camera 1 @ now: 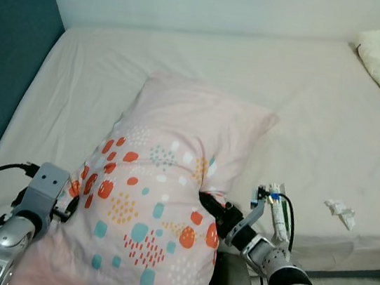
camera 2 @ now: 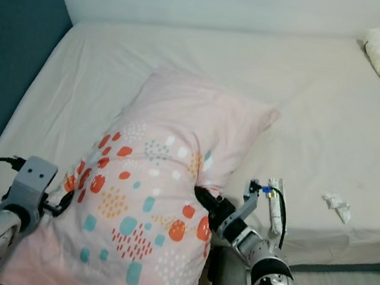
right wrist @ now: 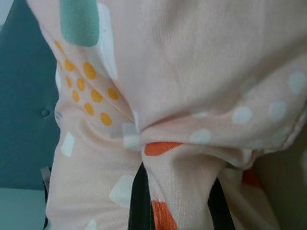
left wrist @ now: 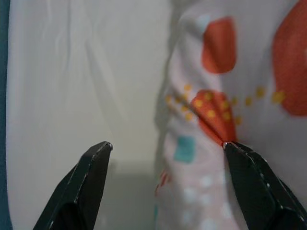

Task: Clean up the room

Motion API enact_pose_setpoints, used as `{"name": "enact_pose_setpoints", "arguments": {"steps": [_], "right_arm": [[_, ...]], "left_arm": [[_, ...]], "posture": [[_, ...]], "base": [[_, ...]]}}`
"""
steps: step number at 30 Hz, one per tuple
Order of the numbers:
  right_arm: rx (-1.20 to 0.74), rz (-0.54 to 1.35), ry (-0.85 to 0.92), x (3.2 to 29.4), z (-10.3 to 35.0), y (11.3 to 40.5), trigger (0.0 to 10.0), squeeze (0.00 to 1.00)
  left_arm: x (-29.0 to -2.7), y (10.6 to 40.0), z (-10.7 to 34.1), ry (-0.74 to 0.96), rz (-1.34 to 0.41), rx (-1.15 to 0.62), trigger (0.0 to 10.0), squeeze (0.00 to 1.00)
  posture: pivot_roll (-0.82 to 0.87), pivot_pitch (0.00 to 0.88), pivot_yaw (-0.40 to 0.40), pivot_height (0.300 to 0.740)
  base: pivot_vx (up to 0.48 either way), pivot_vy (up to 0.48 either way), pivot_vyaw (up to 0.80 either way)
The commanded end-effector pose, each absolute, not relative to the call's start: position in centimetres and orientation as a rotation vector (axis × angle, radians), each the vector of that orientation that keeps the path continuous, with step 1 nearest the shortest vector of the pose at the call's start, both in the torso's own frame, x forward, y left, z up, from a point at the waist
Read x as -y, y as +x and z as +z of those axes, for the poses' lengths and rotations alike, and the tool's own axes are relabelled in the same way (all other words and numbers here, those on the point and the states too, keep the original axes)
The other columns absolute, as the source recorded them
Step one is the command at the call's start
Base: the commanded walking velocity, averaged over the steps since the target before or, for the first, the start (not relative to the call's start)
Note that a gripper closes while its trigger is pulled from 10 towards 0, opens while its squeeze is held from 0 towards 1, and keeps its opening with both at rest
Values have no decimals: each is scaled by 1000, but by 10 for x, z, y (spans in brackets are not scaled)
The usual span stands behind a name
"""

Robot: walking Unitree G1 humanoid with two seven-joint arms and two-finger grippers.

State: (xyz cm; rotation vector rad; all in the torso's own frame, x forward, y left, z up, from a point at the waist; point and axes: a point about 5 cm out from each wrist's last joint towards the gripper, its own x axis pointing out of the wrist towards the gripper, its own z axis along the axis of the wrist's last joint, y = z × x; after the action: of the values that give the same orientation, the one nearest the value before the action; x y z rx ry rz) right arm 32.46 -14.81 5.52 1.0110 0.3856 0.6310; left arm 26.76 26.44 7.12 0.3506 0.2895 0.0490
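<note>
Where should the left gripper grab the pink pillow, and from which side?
Judging from these views: the left side edge of the pink pillow, near its lower end, coming in from the robot's left. The left gripper is open right there, one finger on the fabric, the other over the bed sheet. The right gripper already pinches a fold on the opposite edge, so a matching grip would balance it.

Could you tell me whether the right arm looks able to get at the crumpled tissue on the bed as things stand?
Probably not yet. The right pincer is shut on the pillow, so it is occupied. The crumpled tissue lies on bare sheet of the bed off to that side, with a white packet between them.
</note>
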Motion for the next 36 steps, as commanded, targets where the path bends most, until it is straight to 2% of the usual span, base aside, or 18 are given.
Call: {"name": "enact_pose_setpoints", "arguments": {"steps": [1, 3, 5, 6, 7, 8, 21, 30, 36], "right_arm": [[-359, 584, 961, 150, 57, 328, 0, 0], [-335, 537, 896, 155, 58, 332, 0, 0], [-335, 537, 896, 155, 58, 332, 0, 0], [-323, 533, 885, 156, 60, 333, 0, 0], [-323, 533, 885, 156, 60, 333, 0, 0], [-284, 549, 884, 158, 65, 336, 0, 0], [-50, 586, 784, 179, 124, 363, 0, 0], [10, 599, 739, 180, 141, 369, 0, 0], [26, 582, 717, 184, 144, 369, 0, 0]], "left_arm": [[-273, 257, 53, 275, 103, -361, 10000, 1000], [-272, 262, 59, 119, 114, -293, 10000, 1000], [-272, 262, 59, 119, 114, -293, 10000, 1000], [-270, 264, 62, 48, 101, -258, 10000, 471], [-270, 264, 62, 48, 101, -258, 10000, 471], [-269, 267, 65, 0, 90, -232, 10000, 0], [-262, 271, 47, -244, 116, -224, 10000, 0], [-264, 263, 29, -305, 133, -283, 10000, 0], [-271, 248, 5, -317, 170, -370, 10000, 0]], "posture": [[73, 180, 22, 546], [68, 173, 20, 546], [68, 173, 20, 546], [64, 169, 18, 546], [64, 169, 18, 546], [54, 163, 17, 546], [13, 127, -12, 587], [10, 110, -16, 609], [2, 89, -16, 632]], "base": [[0, 0, 0], [0, 0, 0], [0, 0, 0], [0, 0, 0], [0, 0, 0], [0, 0, 0], [0, 0, -71], [0, 0, 0], [-447, 0, 0]]}}
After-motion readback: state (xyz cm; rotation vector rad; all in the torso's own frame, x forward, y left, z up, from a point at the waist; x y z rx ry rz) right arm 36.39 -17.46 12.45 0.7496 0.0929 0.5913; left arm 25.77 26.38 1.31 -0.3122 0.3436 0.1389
